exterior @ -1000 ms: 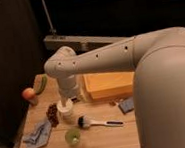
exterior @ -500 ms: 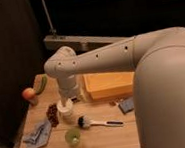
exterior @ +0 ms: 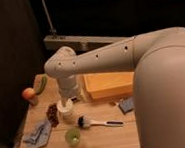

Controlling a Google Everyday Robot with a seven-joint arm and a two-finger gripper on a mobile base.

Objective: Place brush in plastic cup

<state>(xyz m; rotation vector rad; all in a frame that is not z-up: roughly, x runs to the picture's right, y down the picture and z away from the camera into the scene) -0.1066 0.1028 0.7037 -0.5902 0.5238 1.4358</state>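
The brush (exterior: pixel 94 122) lies flat on the wooden table (exterior: pixel 113 139), its round dark bristle head to the left and its slim white handle pointing right. The small translucent green plastic cup (exterior: pixel 73 136) stands upright just in front and left of the brush head, near the table's front edge. My arm reaches down from the right, and the gripper (exterior: pixel 65 102) hangs right over a taller white cup (exterior: pixel 66 111), behind and left of the brush. The gripper holds nothing that I can see.
A dark bunch of grapes lies left of the white cup. A blue cloth (exterior: pixel 37 134) sits at the front left. An orange-red fruit (exterior: pixel 28 94) and a green object (exterior: pixel 41 84) are at the back left. A yellow box (exterior: pixel 110 84) is at the back, with a small blue item (exterior: pixel 126 105) to the right.
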